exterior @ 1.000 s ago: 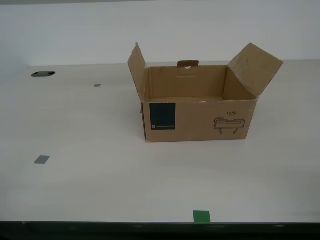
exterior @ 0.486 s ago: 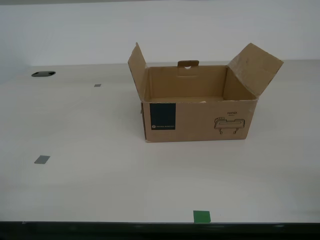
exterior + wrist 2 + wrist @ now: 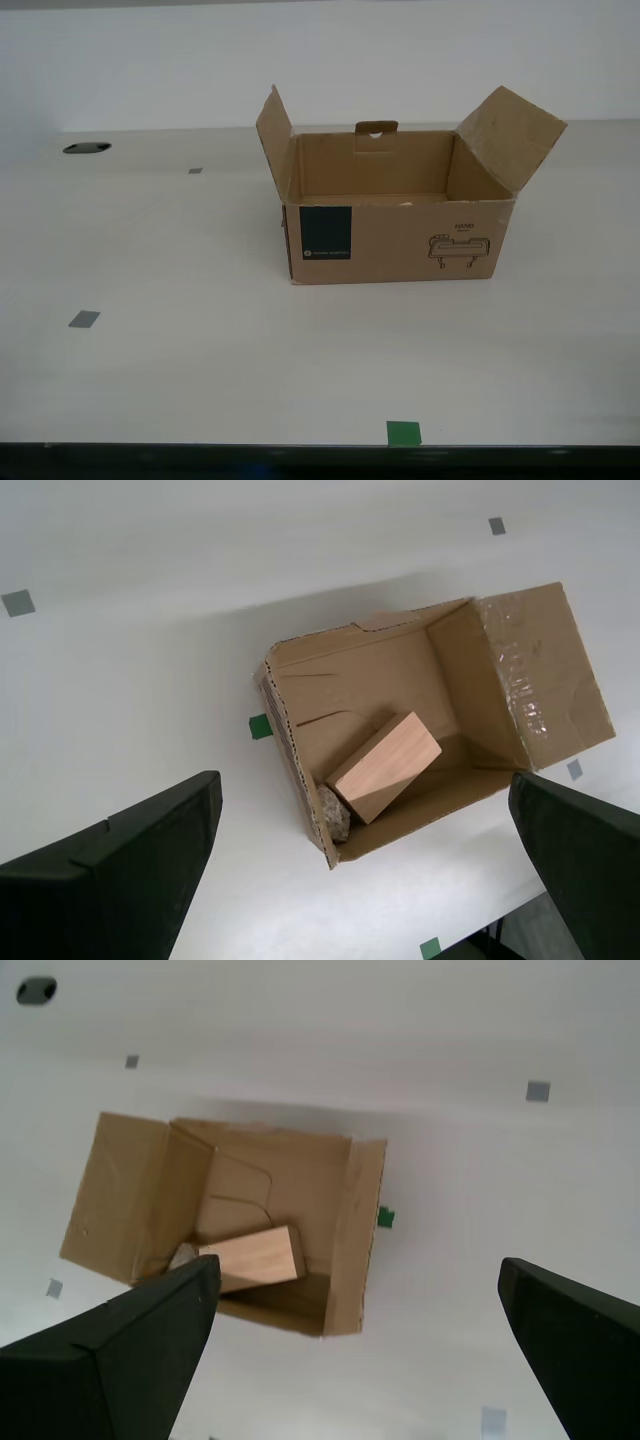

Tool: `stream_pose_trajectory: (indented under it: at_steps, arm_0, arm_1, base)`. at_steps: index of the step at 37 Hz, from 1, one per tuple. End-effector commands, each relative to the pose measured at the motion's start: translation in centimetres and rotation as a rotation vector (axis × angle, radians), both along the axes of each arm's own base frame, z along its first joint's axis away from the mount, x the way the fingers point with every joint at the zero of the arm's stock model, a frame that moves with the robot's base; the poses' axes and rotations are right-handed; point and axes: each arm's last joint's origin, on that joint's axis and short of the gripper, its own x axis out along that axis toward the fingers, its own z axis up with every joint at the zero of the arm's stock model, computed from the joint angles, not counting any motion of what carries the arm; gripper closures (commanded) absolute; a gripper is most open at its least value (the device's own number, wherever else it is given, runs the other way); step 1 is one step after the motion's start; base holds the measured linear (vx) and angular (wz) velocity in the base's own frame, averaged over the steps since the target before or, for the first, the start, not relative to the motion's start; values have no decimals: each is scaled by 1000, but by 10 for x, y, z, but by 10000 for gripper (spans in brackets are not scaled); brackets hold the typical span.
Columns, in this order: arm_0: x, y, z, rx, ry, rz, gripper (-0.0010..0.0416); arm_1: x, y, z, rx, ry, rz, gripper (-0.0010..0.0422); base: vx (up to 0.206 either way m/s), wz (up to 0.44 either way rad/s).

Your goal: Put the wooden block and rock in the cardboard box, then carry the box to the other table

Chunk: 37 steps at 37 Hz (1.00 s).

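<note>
On the smooth beige table, going left to right across the exterior view, a dark oval hole sits near the far edge, a grey square lies toward the exterior view's left, a green square marks the near edge, and the cardboard box stands a little to the exterior view's right of the middle. Its side flaps splay outward, so the top is open from above, which suits dropping things in. The blue label and the line drawing face the camera.

From this low angle the front wall hides the floor of the box, and neither arm shows. The wrist views supply what is missing. The second wrist view looks down into the box and shows the wooden block lying flat and slanted on the floor, with the rock touching its end, tucked into a corner. The first wrist view shows the block from the other side, but there a finger covers most of the rock.

The first gripper and the second gripper both hang high above the box, fingers spread wide with nothing between them. Judging by this, the loading step looks finished, and the carry is not yet begun: the box rests on the beige table, and the other table is in no view. The next move probably calls for both grippers to come down on opposite walls of the box
</note>
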Motion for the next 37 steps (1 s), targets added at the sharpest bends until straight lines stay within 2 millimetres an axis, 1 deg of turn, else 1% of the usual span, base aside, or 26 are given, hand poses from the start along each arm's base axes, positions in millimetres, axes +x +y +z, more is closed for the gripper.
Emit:
stream_pose_trajectory:
  at_steps: [1, 8, 15, 20, 25, 29, 37]
  arm_0:
    - [0, -2, -4, -12, 44, 6, 18]
    - [0, -8, -4, -16, 47, -5, 19]
    - [-4, -14, -6, 7, 79, 24, 18]
    - [-5, -15, -6, 78, 80, 68, 19]
    - [-8, -15, -9, 87, 124, 69, 18]
    - [-9, -15, -17, 89, 172, 67, 18]
    - [-6, -15, -38, 93, 250, 64, 19]
  arm_1:
    - [0, 7, 2, -2, 4, 13, 21]
    - [-5, 21, 5, 9, 17, 49, 21]
    - [-17, 33, -1, 12, 33, 73, 21]
    - [-22, 37, -12, 4, 64, 100, 21]
    - [-23, 35, -28, -23, 145, 72, 21]
    - [-21, 33, -40, -42, 178, 63, 21]
    - [-15, 30, -56, -52, 174, 75, 21]
  base:
    - [0, 0]
    - [0, 0]
    - [0, 0]
    - [0, 0]
    - [0, 0]
    - [0, 0]
    - [0, 0]
